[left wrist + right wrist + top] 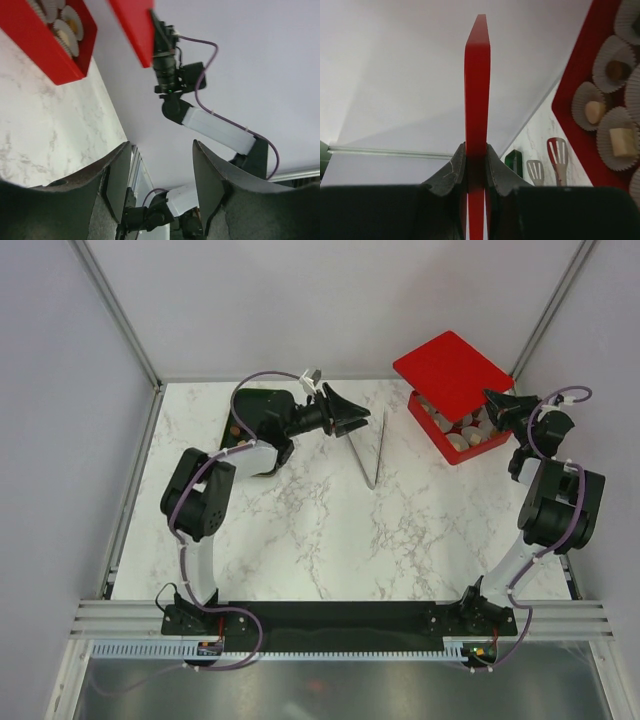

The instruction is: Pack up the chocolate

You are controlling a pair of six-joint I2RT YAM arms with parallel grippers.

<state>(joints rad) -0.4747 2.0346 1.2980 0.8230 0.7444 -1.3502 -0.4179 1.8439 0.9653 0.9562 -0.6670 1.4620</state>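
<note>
The chocolate (595, 111) sits as cream and brown pieces in white pleated paper cups inside the open red box (447, 445) at the back right. In the left wrist view the box (55, 60) is at the upper left. My right gripper (476, 155) is shut on the edge of the red lid (477, 75) and holds it raised behind the box. In the top view the lid (450, 365) tilts up over the box's far side. My left gripper (355, 420) is open and empty, hovering beside the metal tongs (372, 455).
The tongs lie in a V on the marble table (330, 540), left of the box, and their slotted ends (557, 157) show in the right wrist view. A dark green object (515, 161) stands beside them. A dark thing (235, 435) lies partly hidden under the left arm.
</note>
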